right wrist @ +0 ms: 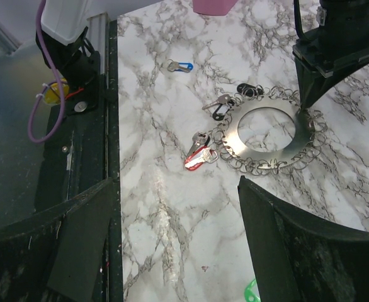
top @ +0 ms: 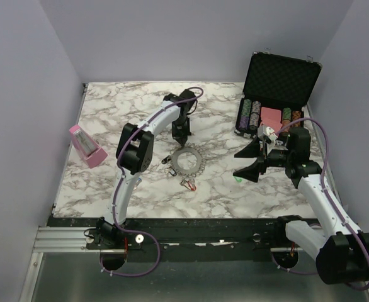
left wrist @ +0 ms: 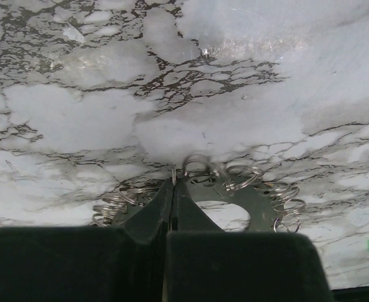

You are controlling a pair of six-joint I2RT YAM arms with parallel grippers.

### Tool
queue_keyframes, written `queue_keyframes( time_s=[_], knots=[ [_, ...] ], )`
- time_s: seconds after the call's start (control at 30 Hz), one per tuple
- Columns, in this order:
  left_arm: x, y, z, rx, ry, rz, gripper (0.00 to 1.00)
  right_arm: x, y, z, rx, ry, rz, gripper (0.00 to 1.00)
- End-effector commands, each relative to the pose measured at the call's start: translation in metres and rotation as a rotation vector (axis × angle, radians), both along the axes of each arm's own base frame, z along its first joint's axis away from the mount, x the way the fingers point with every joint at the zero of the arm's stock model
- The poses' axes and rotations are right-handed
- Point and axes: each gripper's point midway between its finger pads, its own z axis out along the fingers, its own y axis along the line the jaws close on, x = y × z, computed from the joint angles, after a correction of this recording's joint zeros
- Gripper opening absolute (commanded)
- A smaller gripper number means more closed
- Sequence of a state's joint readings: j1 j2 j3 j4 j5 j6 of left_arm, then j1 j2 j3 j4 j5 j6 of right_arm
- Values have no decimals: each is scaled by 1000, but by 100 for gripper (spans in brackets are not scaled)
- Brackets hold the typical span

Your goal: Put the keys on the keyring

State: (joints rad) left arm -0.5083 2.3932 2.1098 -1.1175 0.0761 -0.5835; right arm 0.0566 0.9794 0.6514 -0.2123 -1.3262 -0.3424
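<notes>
The keyring (top: 187, 161) is a flat silvery ring with a rim of small wire loops, lying mid-table. My left gripper (top: 183, 141) stands over its far rim, shut on one rim loop (left wrist: 174, 178); the ring plate (left wrist: 260, 202) lies just in front of the tips. A red key (right wrist: 197, 157) lies touching the ring's rim (right wrist: 279, 162). Two black keys (right wrist: 220, 107) lie by the rim, a blue key (right wrist: 183, 66) lies apart, and a green key (top: 238, 178) lies to the right. My right gripper (top: 248, 162) is open and empty above the table, right of the ring.
An open black case (top: 279, 78) with striped poker chips (top: 255, 114) and a pink box stands at the back right. A pink object (top: 85, 146) sits at the left. A black rail (top: 191, 231) runs along the near edge.
</notes>
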Motion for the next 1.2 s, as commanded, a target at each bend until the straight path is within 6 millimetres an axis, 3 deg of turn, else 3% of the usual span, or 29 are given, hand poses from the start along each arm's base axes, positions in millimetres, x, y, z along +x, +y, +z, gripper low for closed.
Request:
queue_keyframes(
  time_s=[0.0, 0.33, 0.57, 0.8, 1.0, 1.07, 1.17],
  knots=[
    [3, 4, 21, 19, -61, -16, 0, -4, 0, 9, 13, -25, 20, 88],
    [-3, 12, 76, -37, -243, -136, 0, -6, 0, 8, 16, -26, 27, 88],
    [-17, 13, 136, -143, -447, -295, 0, -15, 0, 2, 14, -71, 77, 88],
    [-63, 10, 199, -234, -664, -601, 0, -18, 1, 1, -19, -178, 167, 89],
    [-111, -1, 247, -289, -916, -916, 0, -5, 15, 34, -67, -198, 321, 89],
    [-126, -5, 258, -317, -968, -998, 0, 8, 24, 46, -60, -158, 340, 88],
    [-142, -8, 271, -326, -1050, -1095, 0, 10, 39, 60, -54, -173, 388, 88]
  ],
)
